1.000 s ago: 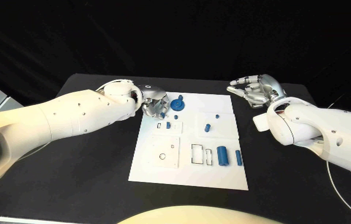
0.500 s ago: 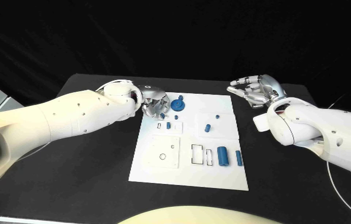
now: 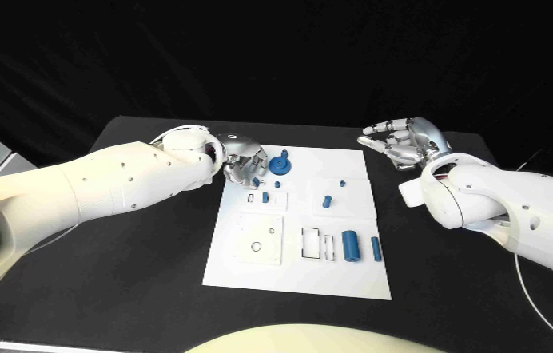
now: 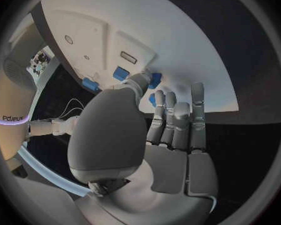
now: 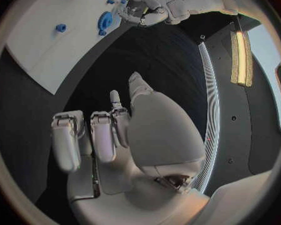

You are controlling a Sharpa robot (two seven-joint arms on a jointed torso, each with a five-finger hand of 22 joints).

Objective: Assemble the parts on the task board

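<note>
Now keep your left hand [image 3: 240, 165], fingers apart and holding nothing, low over the board's [image 3: 346, 277] far-left blue knob [image 3: 280, 164]; grip it squarely.

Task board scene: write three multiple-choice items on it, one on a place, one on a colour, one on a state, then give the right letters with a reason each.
1. Where is the left hand?
A. over the far left corner of the task board
B. off the table, to the right
C. at the board's near edge

2. What colour is the round gear-like part on the board?
A. red
B. blue
C. yellow

3. What is the state of the right hand?
A. it grips a blue cylinder
B. it presses on the board
C. it holds nothing, off the board

Key: 1 A, the head view shows the hand at the board's far left corner beside the gear-like part. 2 B, it shows blue in the head view. 3 C, its fingers are bare, above the black table beyond the board's far right corner.
</note>
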